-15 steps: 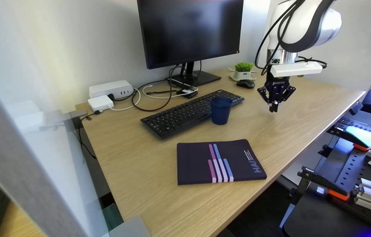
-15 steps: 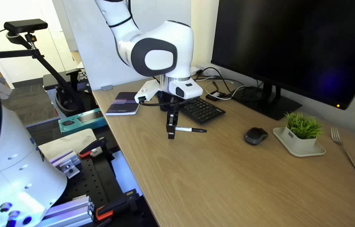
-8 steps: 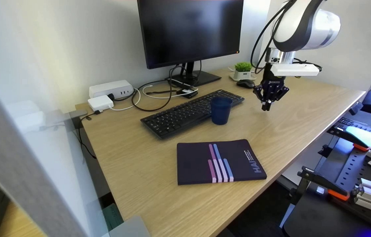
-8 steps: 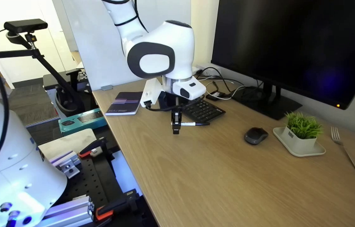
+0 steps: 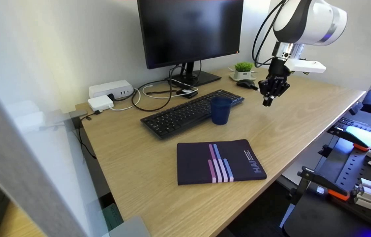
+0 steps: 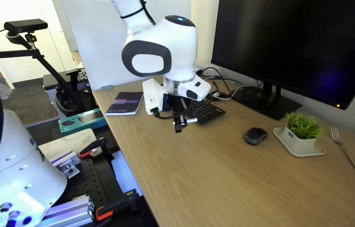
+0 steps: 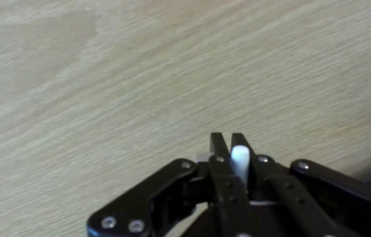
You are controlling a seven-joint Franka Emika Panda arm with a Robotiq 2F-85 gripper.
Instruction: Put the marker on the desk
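Your light tan wooden desk (image 6: 221, 176) runs across the scene. Left to right in an exterior view, you have a dark striped notebook (image 6: 125, 103), then your gripper (image 6: 180, 127) over the desk, clamped on the marker (image 6: 192, 120), whose white part juts right; then a black keyboard (image 6: 207, 111), a computer mouse (image 6: 255, 135), a potted plant (image 6: 303, 127) and a fork (image 6: 351, 157).

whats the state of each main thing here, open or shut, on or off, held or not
gripper: shut on the marker
marker: held, apparently above the desk
notebook: closed, lying flat
monitor: dark, orange light lit
cup: upright
mouse: on or off, can't tell
fork: lying on the desk
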